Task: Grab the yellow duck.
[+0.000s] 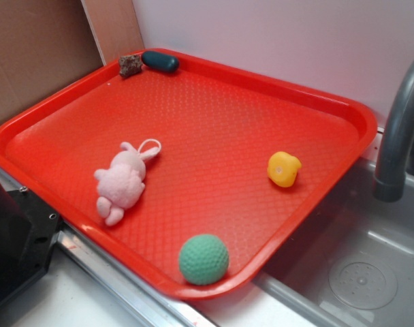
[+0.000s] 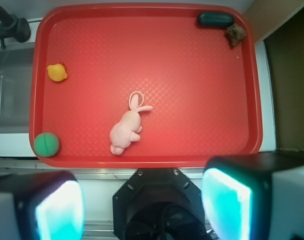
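The yellow duck (image 1: 284, 169) is a small glossy toy with an orange patch on the right side of the red tray (image 1: 71, 88). In the wrist view the duck (image 2: 57, 72) lies at the tray's left side, far from my gripper (image 2: 142, 210). My gripper is high above the robot base, outside the tray's near rim (image 2: 142, 161). Its two pads (image 2: 59, 210) stand wide apart with nothing between them. The gripper itself is out of the exterior view.
A pink plush bunny (image 1: 122, 180) lies mid-tray and a green dimpled ball (image 1: 203, 259) sits at the tray's near corner. A dark green oblong object (image 1: 160, 61) and a brown lump (image 1: 131, 65) sit at the far corner. A grey faucet (image 1: 401, 129) and sink (image 1: 360, 272) are at the right.
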`<state>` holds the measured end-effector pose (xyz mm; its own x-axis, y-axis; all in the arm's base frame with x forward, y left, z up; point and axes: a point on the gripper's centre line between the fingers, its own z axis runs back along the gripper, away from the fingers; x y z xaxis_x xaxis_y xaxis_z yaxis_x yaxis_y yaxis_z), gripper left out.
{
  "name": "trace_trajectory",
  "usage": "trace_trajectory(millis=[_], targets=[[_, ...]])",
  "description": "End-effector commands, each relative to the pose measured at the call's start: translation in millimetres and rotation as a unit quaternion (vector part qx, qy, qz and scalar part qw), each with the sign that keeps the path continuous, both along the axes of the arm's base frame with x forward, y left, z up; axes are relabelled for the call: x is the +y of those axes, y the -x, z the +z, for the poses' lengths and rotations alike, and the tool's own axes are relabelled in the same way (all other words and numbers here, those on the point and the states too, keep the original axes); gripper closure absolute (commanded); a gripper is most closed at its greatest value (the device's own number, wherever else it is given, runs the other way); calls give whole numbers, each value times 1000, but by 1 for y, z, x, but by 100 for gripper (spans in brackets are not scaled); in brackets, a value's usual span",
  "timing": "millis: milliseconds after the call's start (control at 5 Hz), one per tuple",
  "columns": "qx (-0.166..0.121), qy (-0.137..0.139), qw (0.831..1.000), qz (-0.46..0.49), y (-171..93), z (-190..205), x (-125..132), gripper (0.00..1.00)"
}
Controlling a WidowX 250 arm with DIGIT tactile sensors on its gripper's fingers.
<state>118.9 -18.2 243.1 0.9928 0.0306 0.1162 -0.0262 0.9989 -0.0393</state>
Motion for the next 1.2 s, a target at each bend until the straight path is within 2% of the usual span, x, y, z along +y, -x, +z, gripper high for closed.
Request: trace_trajectory(millis=[0,200,400,600,800,1000], targets=[[0,0,1000,0,0,0,0,0],[-10,-24,992,-124,-50,-50,-1,0],[-58,-18,976,-208,-85,-89,-40,0],[-60,-32,955,-290,-118,-131,-78,0],[-45,3,924,-379,-126,-159,-115,0],[-39,-31,907,-419,-137,-178,-144,0]])
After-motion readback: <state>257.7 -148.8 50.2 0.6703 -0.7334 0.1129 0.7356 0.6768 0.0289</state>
